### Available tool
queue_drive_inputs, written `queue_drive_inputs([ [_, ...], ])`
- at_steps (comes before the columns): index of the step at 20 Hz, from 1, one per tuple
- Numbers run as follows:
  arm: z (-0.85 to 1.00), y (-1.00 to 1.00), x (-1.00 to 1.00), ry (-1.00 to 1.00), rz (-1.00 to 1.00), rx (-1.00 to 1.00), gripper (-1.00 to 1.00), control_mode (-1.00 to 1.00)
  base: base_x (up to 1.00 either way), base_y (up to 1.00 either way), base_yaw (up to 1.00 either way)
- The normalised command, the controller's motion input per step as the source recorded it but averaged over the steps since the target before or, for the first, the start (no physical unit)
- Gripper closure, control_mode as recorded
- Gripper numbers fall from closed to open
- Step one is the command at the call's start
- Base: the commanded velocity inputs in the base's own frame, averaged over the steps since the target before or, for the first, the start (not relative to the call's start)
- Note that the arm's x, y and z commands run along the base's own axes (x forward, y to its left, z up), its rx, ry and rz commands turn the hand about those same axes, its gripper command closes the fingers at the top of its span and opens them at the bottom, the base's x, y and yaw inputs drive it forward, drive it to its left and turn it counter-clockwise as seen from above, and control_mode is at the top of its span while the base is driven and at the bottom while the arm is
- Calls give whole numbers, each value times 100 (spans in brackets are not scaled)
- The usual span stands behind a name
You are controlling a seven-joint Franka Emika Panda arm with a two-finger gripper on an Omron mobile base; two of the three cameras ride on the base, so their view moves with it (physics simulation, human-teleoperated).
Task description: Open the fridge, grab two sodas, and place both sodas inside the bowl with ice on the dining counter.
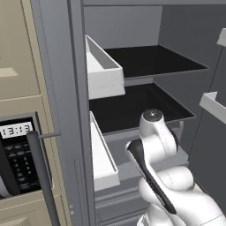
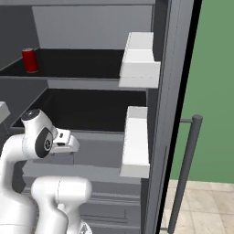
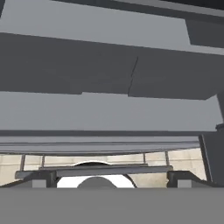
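Note:
The grey fridge stands open, with both doors swung out and dark shelves showing inside. One red soda with a dark top stands upright at the far left of the upper shelf. My white arm is folded low in front of the lower shelf, its hand below and to the right of the soda, well apart from it. In the hand view my gripper is open, fingertips wide apart with nothing between them, facing the fridge's grey lower drawer fronts.
White door bins jut inward from both open doors on either side of the arm. A dark bar handle runs down the right door's outer face. A beige cabinet with a microwave stands to the left. Tiled floor lies at the lower right.

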Motion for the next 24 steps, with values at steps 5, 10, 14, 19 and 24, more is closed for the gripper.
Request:
queue_drive_inputs([
  [5, 0, -1, 46, -10, 8, 18, -100, -100, 0, 0, 0],
  [10, 17, 0, 22, -23, 4, 22, -100, -100, 0, 0, 0],
  [14, 37, 0, 9, -28, 2, 19, -100, -100, 0, 0, 0],
  [19, 45, 15, 1, -28, 0, 13, -100, -100, 0, 0, 0],
  [24, 59, 21, 0, -25, -1, 4, -100, -100, 0, 0, 0],
])
